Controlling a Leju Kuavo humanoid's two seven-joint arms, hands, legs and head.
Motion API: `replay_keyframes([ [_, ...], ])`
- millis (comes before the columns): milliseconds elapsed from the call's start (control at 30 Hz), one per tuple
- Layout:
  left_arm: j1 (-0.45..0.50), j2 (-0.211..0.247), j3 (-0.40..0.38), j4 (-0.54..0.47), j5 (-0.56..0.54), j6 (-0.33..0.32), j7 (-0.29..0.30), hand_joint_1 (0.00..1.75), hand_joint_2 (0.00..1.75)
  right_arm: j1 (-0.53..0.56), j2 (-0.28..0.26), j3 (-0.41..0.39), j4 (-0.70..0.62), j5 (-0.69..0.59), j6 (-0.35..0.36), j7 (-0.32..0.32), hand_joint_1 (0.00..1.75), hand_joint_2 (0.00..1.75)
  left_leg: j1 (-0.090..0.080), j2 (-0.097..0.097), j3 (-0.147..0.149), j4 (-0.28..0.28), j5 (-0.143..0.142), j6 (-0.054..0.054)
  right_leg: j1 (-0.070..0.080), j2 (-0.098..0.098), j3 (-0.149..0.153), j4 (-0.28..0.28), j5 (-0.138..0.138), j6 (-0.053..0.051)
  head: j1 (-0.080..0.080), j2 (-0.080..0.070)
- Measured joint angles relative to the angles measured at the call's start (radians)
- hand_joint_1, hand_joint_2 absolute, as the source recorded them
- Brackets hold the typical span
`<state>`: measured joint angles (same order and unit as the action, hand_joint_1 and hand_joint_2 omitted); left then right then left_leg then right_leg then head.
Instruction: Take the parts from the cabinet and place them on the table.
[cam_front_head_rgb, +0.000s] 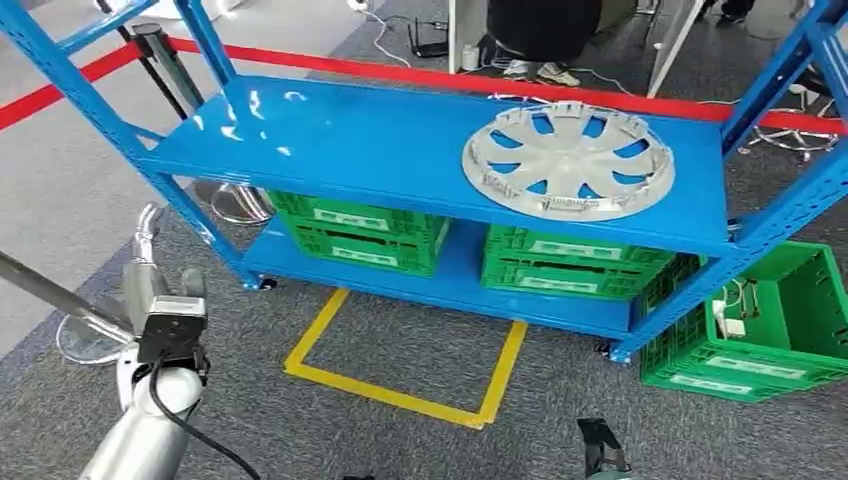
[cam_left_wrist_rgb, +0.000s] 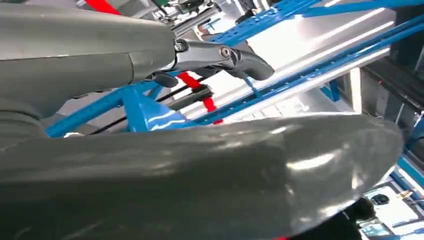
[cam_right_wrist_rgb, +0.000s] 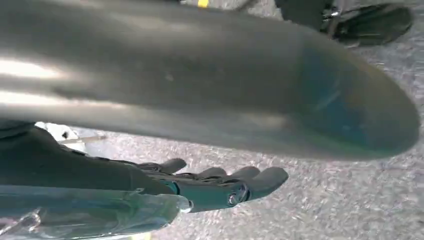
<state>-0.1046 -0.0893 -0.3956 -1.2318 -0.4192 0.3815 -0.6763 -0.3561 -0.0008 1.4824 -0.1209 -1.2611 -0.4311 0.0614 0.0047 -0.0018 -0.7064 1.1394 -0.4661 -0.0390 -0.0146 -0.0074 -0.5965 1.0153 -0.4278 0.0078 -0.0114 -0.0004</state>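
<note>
Wheel cover (cam_front_head_rgb: 567, 160) lies flat on the top shelf (cam_front_head_rgb: 380, 140), easy to reach. Left hand (cam_front_head_rgb: 150, 270) raised beside the rack, fingers apart, empty. Right hand (cam_right_wrist_rgb: 225, 187) hangs low (fingers loosely extended, nothing held).

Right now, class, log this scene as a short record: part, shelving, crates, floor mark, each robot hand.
Part: grey wheel cover lying flat on the upper shelf, toward its right end
Shelving: blue rack, two levels
Crates: green crates on the lower shelf; another green crate on the floor at right
Floor mark: yellow tape square in front of the rack
Left hand: raised left of the rack, holding nothing
Right hand: over grey carpet, holding nothing, fingers apart
</note>
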Motion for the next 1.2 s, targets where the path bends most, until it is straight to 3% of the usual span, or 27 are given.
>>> replay_keyframes([
  [33, -0.003, 0.000, 0.000, 0.008, 0.010, -0.001, 0.003, 0.00, 0.00, 0.000, 0.001, 0.000, 0.000, -0.003, 0.001, -0.002, 0.00, 0.00, -0.009, 0.006, 0.020, -0.077, 0.080, 0.013, 0.000, -0.002, 0.011, 0.000, -0.008, 0.001, 0.001, 0.000],
  [67, -0.007, 0.000, 0.002, 0.018, 0.023, -0.004, 0.003, 0.00, 0.00, 0.000, 0.002, 0.000, 0.000, -0.005, 0.001, -0.003, 0.00, 0.00, -0.019, 0.018, 0.029, -0.138, 0.130, 0.024, 0.004, -0.003, 0.018, 0.002, -0.016, 0.005, 0.001, 0.000],
  [100, -0.013, -0.003, 0.004, 0.033, 0.040, -0.013, 0.008, 0.00, 0.00, -0.001, 0.002, 0.000, 0.000, -0.008, 0.001, -0.005, 0.00, 0.00, -0.021, 0.013, 0.038, -0.184, 0.120, 0.025, 0.012, -0.002, 0.019, 0.007, -0.026, 0.008, -0.005, 0.000],
  [133, -0.018, -0.007, 0.011, 0.053, 0.058, -0.025, 0.017, 0.00, 0.00, -0.003, 0.002, 0.000, 0.000, -0.013, 0.001, -0.006, 0.00, 0.00, -0.019, 0.008, 0.038, -0.173, 0.124, 0.025, 0.016, -0.003, 0.021, 0.002, -0.036, 0.011, 0.001, 0.000],
  [167, -0.025, -0.009, 0.026, 0.084, 0.079, -0.035, 0.026, 0.00, 0.00, -0.005, 0.002, 0.000, 0.000, -0.020, 0.001, -0.009, 0.00, 1.75, -0.019, 0.004, 0.040, -0.171, 0.122, 0.026, 0.015, -0.005, 0.029, -0.002, -0.041, 0.015, -0.001, 0.000],
  [233, -0.051, -0.015, 0.064, 0.172, 0.133, -0.065, 0.039, 0.00, 0.00, -0.011, 0.001, 0.000, 0.000, -0.031, -0.002, -0.017, 0.00, 1.75, -0.009, 0.000, 0.058, -0.181, 0.124, 0.033, 0.015, -0.005, 0.038, 0.006, -0.054, 0.025, -0.002, 0.000],
  [267, -0.068, -0.018, 0.095, 0.239, 0.167, -0.069, 0.044, 0.00, 0.00, -0.012, 0.001, 0.000, 0.000, -0.038, -0.005, -0.022, 0.00, 1.75, -0.008, -0.002, 0.065, -0.181, 0.118, 0.041, 0.016, 0.001, 0.025, 0.041, -0.076, 0.030, 0.008, 0.000],
  [300, -0.082, -0.021, 0.122, 0.305, 0.179, -0.066, 0.055, 0.00, 0.00, -0.011, 0.001, 0.000, 0.000, -0.045, -0.008, -0.025, 0.00, 1.75, -0.007, -0.004, 0.070, -0.181, 0.115, 0.046, 0.014, 0.002, -0.008, 0.107, -0.109, 0.033, 0.013, 0.000],
  [367, -0.099, -0.022, 0.176, 0.444, 0.193, -0.061, 0.064, 0.00, 0.00, -0.008, 0.001, 0.000, 0.000, -0.056, -0.009, -0.028, 0.00, 1.75, -0.007, -0.009, 0.077, -0.180, 0.106, 0.048, 0.013, 0.003, -0.105, 0.277, -0.172, 0.039, 0.014, 0.000],
  [400, -0.100, -0.022, 0.198, 0.495, 0.194, -0.059, 0.063, 0.00, 0.00, -0.005, 0.001, 0.000, 0.000, -0.057, -0.009, -0.029, 0.00, 1.75, -0.007, -0.012, 0.080, -0.179, 0.101, 0.047, 0.013, 0.003, -0.138, 0.317, -0.173, 0.039, 0.014, 0.000],
  [433, -0.102, -0.023, 0.215, 0.536, 0.195, -0.058, 0.061, 0.00, 0.00, -0.001, 0.001, 0.000, 0.000, -0.058, -0.009, -0.028, 0.00, 1.75, -0.008, -0.016, 0.084, -0.179, 0.098, 0.047, 0.013, 0.003, -0.144, 0.305, -0.148, 0.039, 0.014, 0.000],
  [467, -0.105, -0.024, 0.229, 0.571, 0.197, -0.057, 0.060, 0.00, 0.00, 0.000, 0.001, 0.000, 0.000, -0.058, -0.010, -0.029, 0.00, 1.75, -0.008, -0.021, 0.089, -0.178, 0.093, 0.045, 0.013, 0.004, -0.127, 0.247, -0.100, 0.036, 0.015, 0.000],
  [533, -0.116, -0.029, 0.248, 0.623, 0.197, -0.053, 0.058, 0.00, 0.00, -0.002, 0.000, 0.000, 0.000, -0.058, -0.010, -0.030, 0.00, 1.75, -0.008, -0.030, 0.103, -0.176, 0.083, 0.040, 0.015, 0.010, -0.046, 0.053, 0.012, 0.024, 0.015, 0.000],
  [567, -0.122, -0.032, 0.254, 0.643, 0.197, -0.052, 0.058, 0.00, 0.00, -0.003, -0.003, 0.000, 0.000, -0.058, -0.010, -0.030, 0.00, 1.75, -0.008, -0.031, 0.105, -0.176, 0.079, 0.036, 0.016, 0.024, -0.022, -0.002, 0.025, 0.016, 0.014, 0.000],
  [600, -0.130, -0.033, 0.257, 0.662, 0.197, -0.050, 0.058, 0.00, 0.00, -0.005, -0.004, 0.000, 0.000, -0.058, -0.011, -0.030, 0.00, 1.75, -0.013, -0.035, 0.103, -0.171, 0.077, 0.031, 0.017, 0.020, -0.012, -0.010, 0.021, 0.016, 0.014, 0.000],
  [667, -0.135, -0.033, 0.267, 0.690, 0.196, -0.050, 0.058, 0.00, 0.00, -0.006, -0.002, 0.000, 0.000, -0.058, -0.011, -0.030, 0.00, 1.75, -0.012, -0.035, 0.102, -0.168, 0.074, 0.036, 0.016, 0.020, -0.012, -0.012, 0.023, 0.023, 0.012, 0.000],
  [933, -0.152, -0.037, 0.277, 0.742, 0.196, -0.050, 0.058, 0.00, 0.00, -0.006, -0.003, 0.000, 0.000, -0.059, -0.014, -0.030, 0.00, 1.75, -0.008, -0.034, 0.107, -0.178, 0.076, 0.022, 0.022, 0.022, -0.013, -0.009, 0.019, 0.012, 0.012, 0.000],
  [1200, -0.154, -0.038, 0.281, 0.761, 0.196, -0.050, 0.058, 0.00, 0.00, -0.006, -0.003, 0.000, 0.000, -0.059, -0.014, -0.030, 0.00, 1.75, -0.008, -0.034, 0.107, -0.178, 0.075, 0.021, 0.022, 0.021, -0.012, -0.009, 0.019, 0.009, 0.013, 0.000],
])
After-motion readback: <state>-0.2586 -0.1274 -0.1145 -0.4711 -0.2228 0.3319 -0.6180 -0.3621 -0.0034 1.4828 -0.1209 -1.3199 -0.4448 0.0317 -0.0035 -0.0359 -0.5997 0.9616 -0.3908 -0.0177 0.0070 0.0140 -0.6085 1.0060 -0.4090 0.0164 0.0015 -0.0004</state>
